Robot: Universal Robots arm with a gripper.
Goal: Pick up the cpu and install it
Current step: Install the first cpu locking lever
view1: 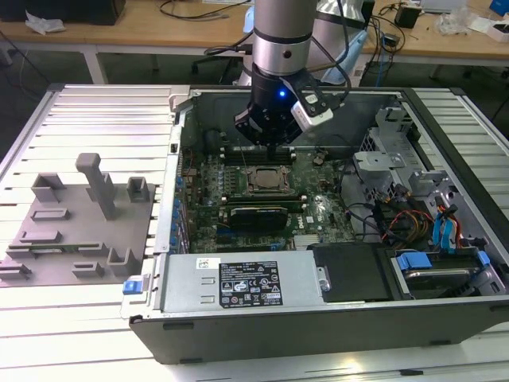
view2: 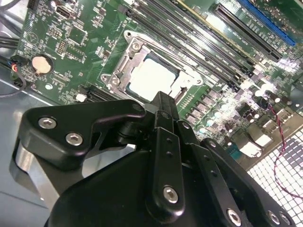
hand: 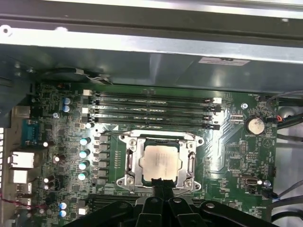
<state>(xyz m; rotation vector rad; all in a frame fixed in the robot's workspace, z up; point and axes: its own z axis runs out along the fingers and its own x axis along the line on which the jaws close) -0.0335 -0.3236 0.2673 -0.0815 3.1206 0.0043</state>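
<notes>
Gripper (hand: 161,182) hanging just above the metal-framed socket (hand: 129,163) on the green motherboard (hand: 236,151), jaws closed together and holding nothing; the cpu (hand: 162,163) lies flat inside the socket frame, apart from the fingertips

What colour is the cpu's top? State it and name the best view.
Silvery-white, clearest in the first wrist view, where the cpu sits in the socket.

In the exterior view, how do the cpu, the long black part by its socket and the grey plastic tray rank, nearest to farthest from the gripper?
1. cpu: in the socket, under the gripper.
2. long black part: beside the socket.
3. grey plastic tray: outside the case, exterior view's left.
</notes>
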